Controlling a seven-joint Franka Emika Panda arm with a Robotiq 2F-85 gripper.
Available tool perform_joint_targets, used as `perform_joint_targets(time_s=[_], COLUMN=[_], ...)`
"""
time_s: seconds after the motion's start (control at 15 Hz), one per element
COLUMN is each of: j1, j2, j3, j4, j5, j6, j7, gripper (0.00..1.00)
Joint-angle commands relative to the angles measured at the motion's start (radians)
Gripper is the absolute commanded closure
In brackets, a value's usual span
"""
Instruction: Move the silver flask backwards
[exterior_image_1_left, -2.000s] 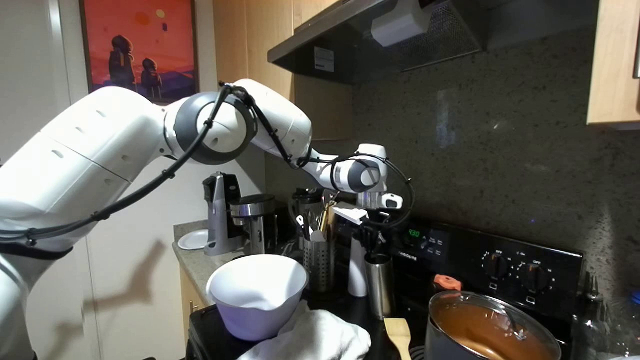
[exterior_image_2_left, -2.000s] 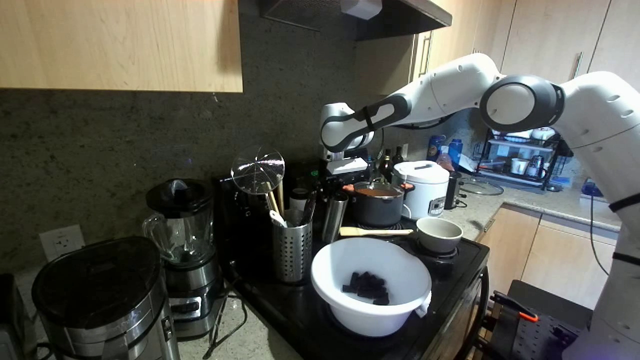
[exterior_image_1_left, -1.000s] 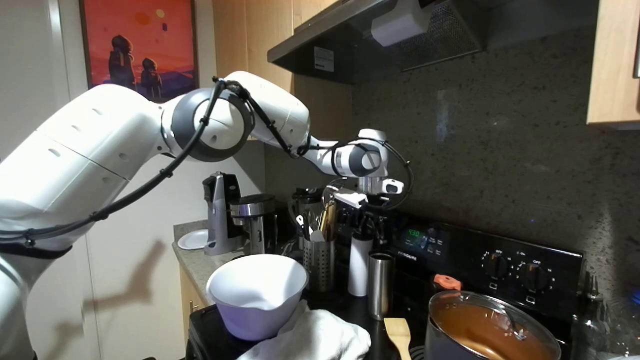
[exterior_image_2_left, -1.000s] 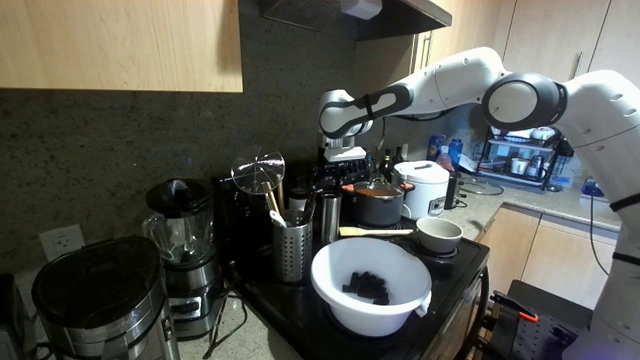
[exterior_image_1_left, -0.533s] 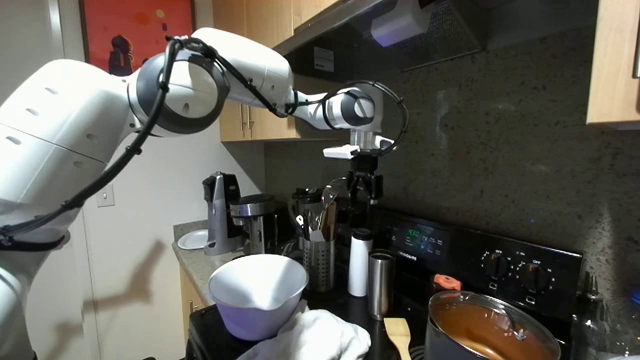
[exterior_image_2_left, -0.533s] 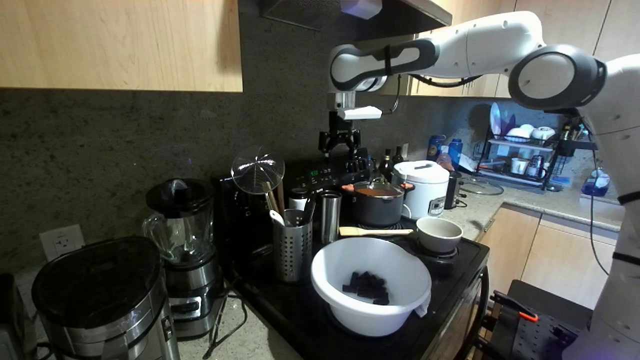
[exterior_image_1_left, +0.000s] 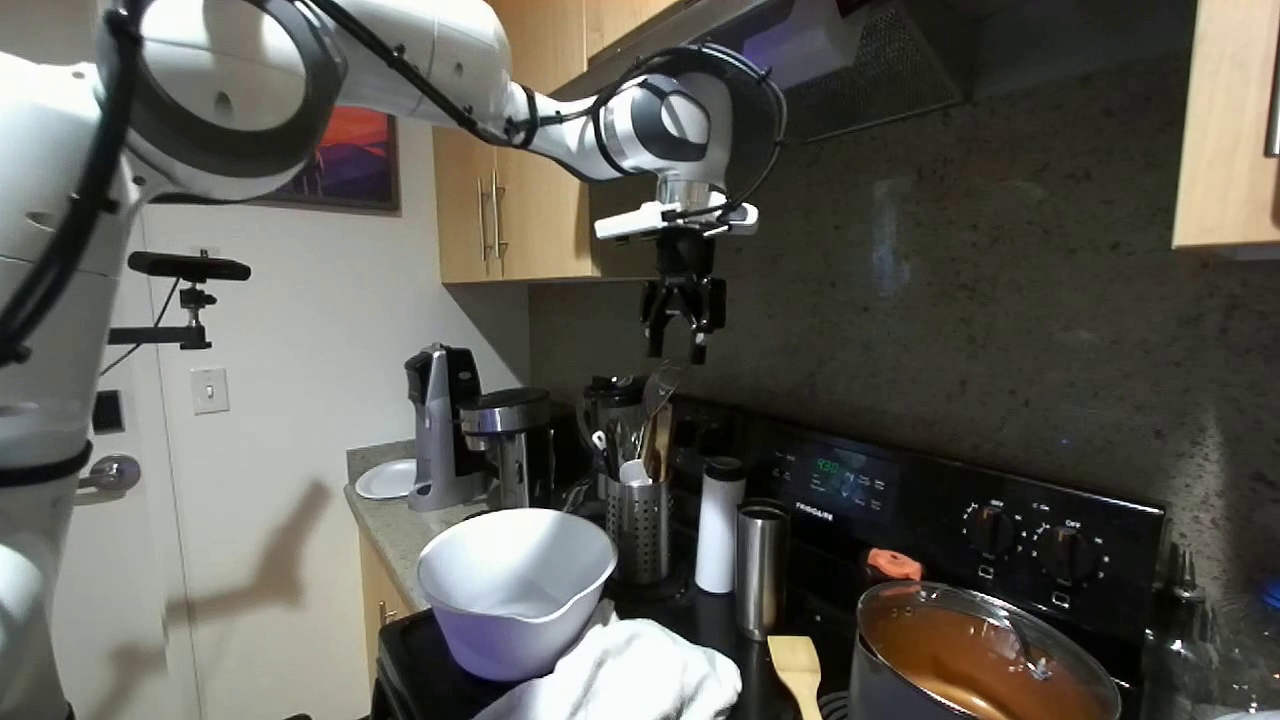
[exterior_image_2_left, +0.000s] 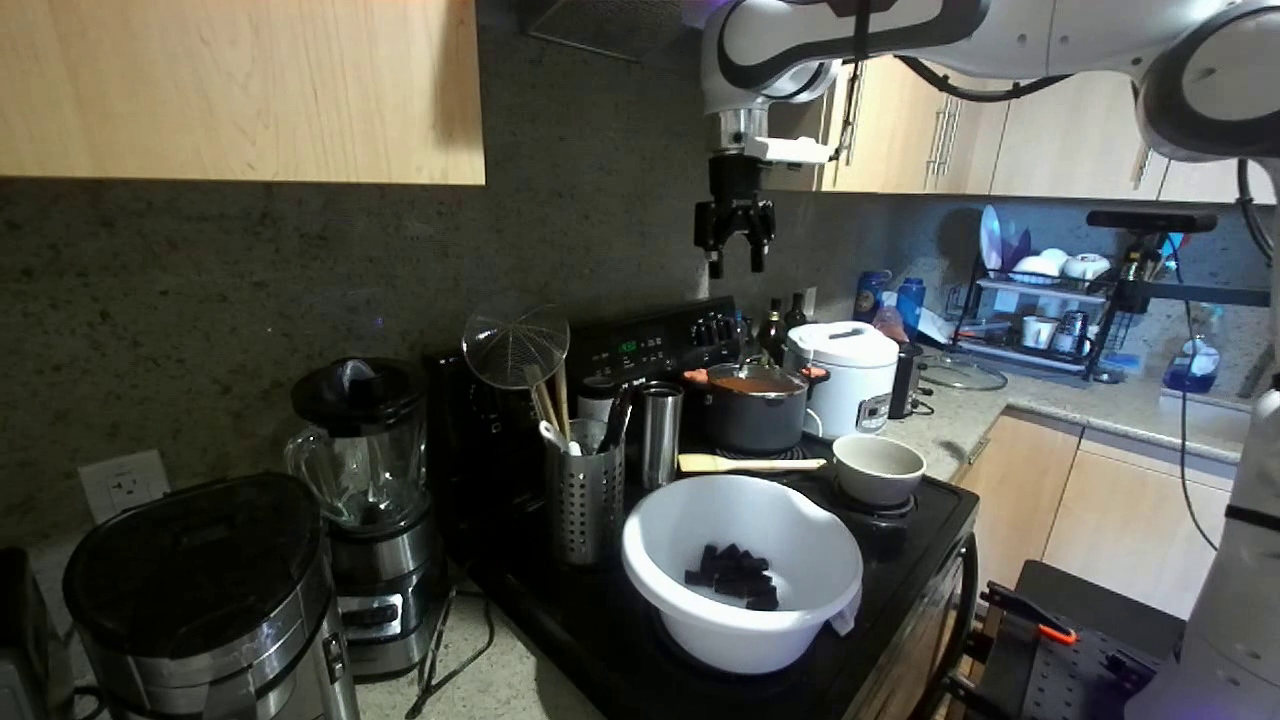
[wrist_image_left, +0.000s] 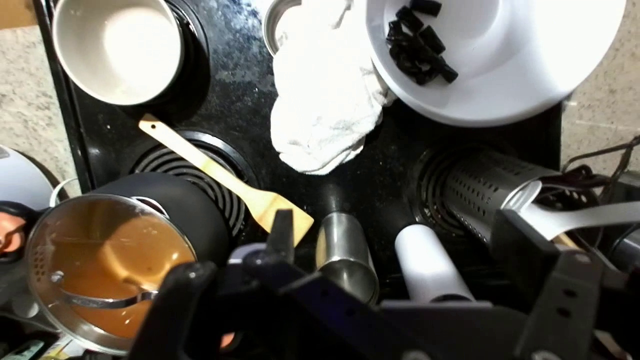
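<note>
The silver flask (exterior_image_1_left: 762, 572), a slim brushed-steel cylinder, stands upright on the black stove beside a white cylinder (exterior_image_1_left: 720, 530) with a black cap. It also shows upright in an exterior view, between the utensil holder and the pot, as the flask (exterior_image_2_left: 661, 436). From above, the wrist view shows the flask (wrist_image_left: 344, 239) with its upper end partly covered by the gripper's linkage. My gripper (exterior_image_1_left: 677, 352) hangs well above the stove, its fingers pointing down and apart. Nothing sits between the fingertips, as the gripper (exterior_image_2_left: 736, 266) shows too.
A perforated utensil holder (exterior_image_2_left: 588, 505) stands near the white cylinder. A lidded pot (exterior_image_2_left: 752, 415), a wooden spatula (exterior_image_2_left: 752, 464), a small bowl (exterior_image_2_left: 878, 470), a big white bowl (exterior_image_2_left: 690, 620) and a white cloth (wrist_image_left: 320, 110) occupy the stove. The range hood (exterior_image_1_left: 660, 110) is close above the arm.
Two seconds ago the flask leaned, with my gripper at its top; now it stands upright. My gripper has come off it, risen high and drawn back toward the robot's base.
</note>
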Motion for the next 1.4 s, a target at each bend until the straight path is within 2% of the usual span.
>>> perform_joint_targets(time_s=[0.0, 0.2, 0.33, 0.73, 1.0, 1.33], j1=[0.010, 0.006, -0.006, -0.040, -0.055, -0.058], j2=[-0.159, -0.221, -0.276, -0.439, -0.527, -0.587], j3=[0.019, 0.031, 0.035, 0.019, 0.012, 0.020], j4=[-0.240, -0.410, -0.526, -0.640, -0.659, -0.668], j5=[-0.110, -0.244, -0.277, -0.141, -0.058, -0.007], j6=[-0.010, 0.012, 0.018, -0.011, -0.020, 0.012], j7=[0.008, 0.058, 0.051, -0.041, -0.085, -0.080], gripper=[0.00, 0.00, 0.00, 0.00, 0.00, 0.00])
